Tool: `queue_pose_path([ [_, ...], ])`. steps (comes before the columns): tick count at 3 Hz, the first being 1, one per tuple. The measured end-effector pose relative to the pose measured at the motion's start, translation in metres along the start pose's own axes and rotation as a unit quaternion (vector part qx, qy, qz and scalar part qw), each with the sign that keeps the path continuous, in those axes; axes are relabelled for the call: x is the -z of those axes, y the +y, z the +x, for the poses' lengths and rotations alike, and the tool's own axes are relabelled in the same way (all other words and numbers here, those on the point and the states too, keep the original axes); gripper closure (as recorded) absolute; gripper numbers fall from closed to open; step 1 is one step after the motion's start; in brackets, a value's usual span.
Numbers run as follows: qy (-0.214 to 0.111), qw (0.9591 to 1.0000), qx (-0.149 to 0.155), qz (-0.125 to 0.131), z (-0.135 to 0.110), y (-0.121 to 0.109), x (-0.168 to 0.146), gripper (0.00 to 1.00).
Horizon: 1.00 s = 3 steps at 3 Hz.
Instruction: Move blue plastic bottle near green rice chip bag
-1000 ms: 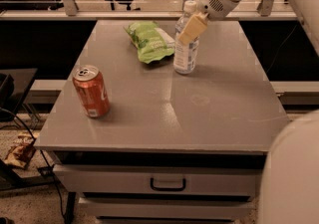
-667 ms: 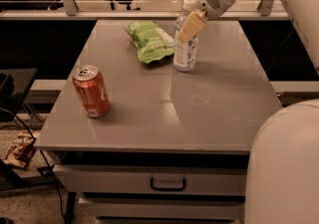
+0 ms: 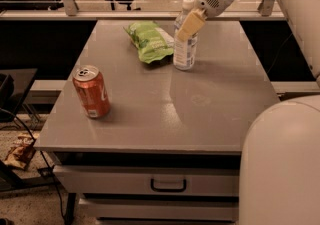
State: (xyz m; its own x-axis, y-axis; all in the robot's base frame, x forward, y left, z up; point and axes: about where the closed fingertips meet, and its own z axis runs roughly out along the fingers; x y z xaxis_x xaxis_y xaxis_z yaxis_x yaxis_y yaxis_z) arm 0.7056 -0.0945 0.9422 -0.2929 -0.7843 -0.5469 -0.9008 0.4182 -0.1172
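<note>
1. The pincer [image 3: 189, 25] sits against the upper part of the blue plastic bottle [image 3: 184, 51], near the far edge of the worktop [image 3: 200, 99]. We cannot tell whether it is clamped on the bottle or apart.
2. The bottle stands upright just beside the green rice chip bag [image 3: 150, 42], on the side toward the right edge.
3. We judge the placing nearly done. We should gently make sure the pincer is fully open and rise straight up clear of the cap, so the bottle does not tip.
4. The red can [image 3: 91, 92], toward the front-left corner, is well apart.

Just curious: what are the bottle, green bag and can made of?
The blue plastic bottle: probably clear plastic, see-through. The green rice chip bag: likely foil or film, wrinkled and glossy. The red can: seemingly metal, shiny rimmed top. The gripper is at the bottle's neck.
</note>
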Motion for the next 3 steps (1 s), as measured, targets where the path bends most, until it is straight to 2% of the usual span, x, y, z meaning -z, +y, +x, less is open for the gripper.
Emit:
queue_pose_path([
  [1, 0.000, 1.0000, 0.000, -0.002, -0.0008, 0.0001, -0.0052, 0.07],
  [2, 0.000, 1.0000, 0.000, -0.004, -0.0012, 0.0001, -0.0080, 0.00],
  [3, 0.000, 1.0000, 0.000, -0.004, -0.0012, 0.0001, -0.0080, 0.00],
])
